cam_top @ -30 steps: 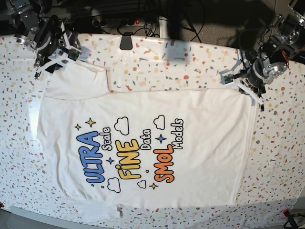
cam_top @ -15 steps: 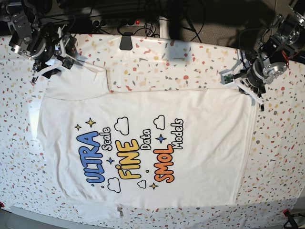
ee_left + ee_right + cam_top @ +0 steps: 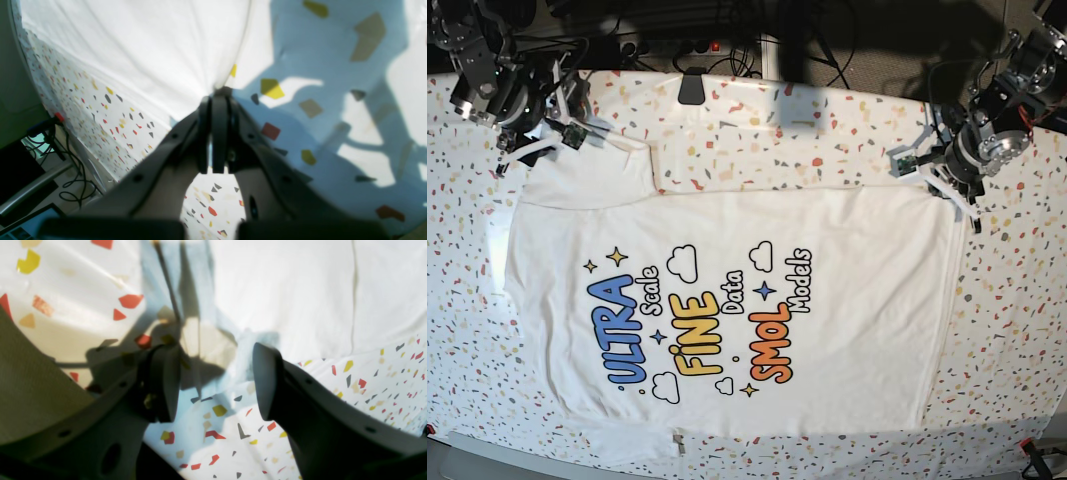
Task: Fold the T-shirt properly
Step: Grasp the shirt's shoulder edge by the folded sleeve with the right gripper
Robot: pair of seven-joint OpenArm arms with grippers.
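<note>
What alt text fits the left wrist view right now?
The left gripper is shut on the edge of the white T-shirt, which stretches away up-left. It lies over the speckled table cover, which is crossed by arm shadows on the right.

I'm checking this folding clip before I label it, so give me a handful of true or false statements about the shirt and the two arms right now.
1. The white short-sleeved cotton T-shirt lies spread print side up. True.
2. The left gripper has its jaws wide apart. False: the jaws are shut, pinching the shirt's edge.
3. The right gripper has its jaws open with nothing between them. True.
4. The T-shirt is already folded in half. False: it lies flat and unfolded on the white table cover speckled with coloured flecks.
5. The blue "ULTRA" lettering is hidden. False: it shows plainly in the base view.
</note>
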